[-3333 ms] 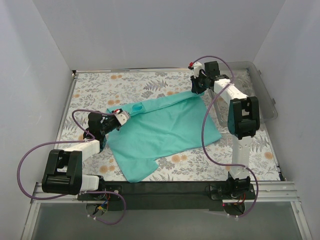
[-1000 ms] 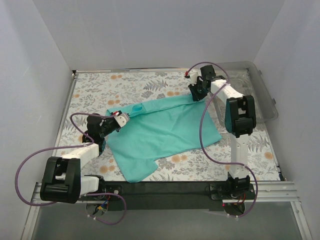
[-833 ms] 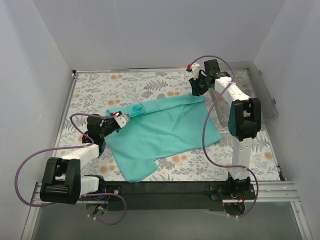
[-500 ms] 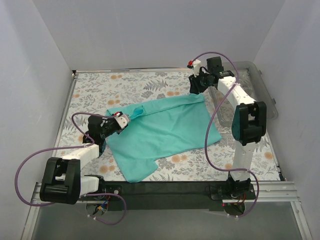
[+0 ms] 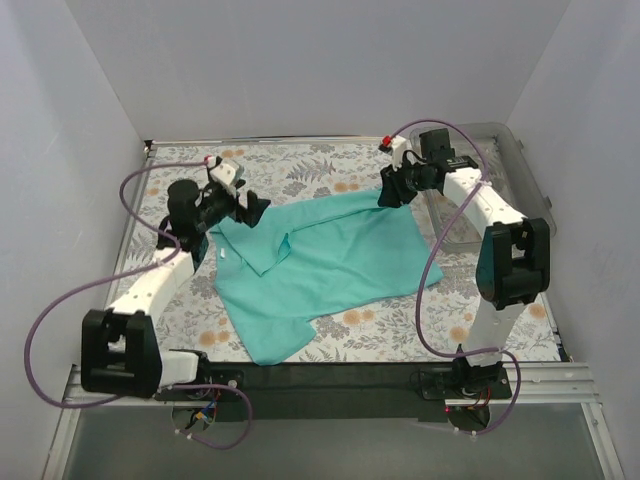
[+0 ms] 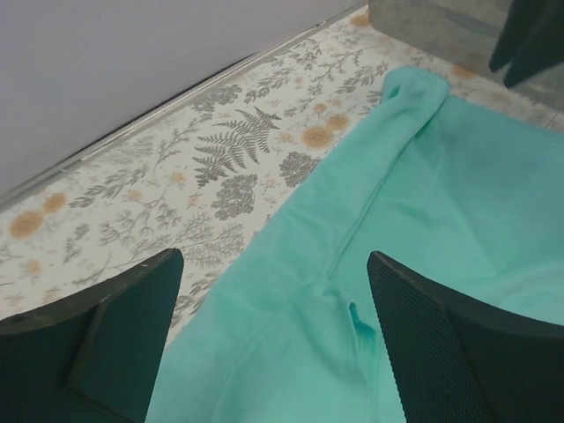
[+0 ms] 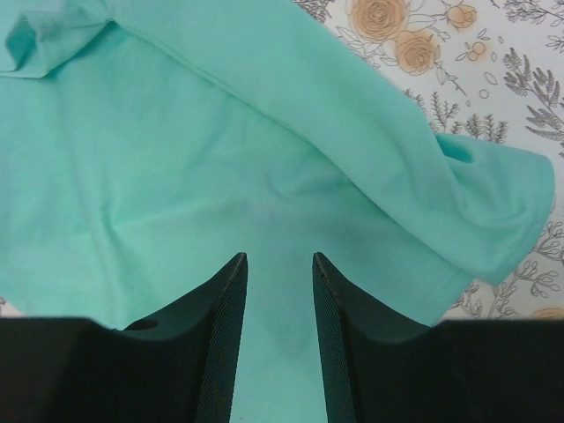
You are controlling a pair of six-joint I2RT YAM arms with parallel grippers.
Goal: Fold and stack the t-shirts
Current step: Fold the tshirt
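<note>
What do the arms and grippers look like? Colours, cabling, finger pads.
Both the left arm and the right arm have white links, black joint housings, a purple cable looping from base to wrist, and a small red tab near the wrist. The left gripper and right gripper have dark, near-black fingers with finely textured inner faces.

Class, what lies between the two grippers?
The top view shows only the t-shirt, on the floral table cover, between left gripper and right gripper.

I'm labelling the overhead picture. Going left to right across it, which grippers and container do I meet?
left gripper → right gripper → clear plastic bin. The t-shirt stretches past both grippers, so it is left out.
</note>
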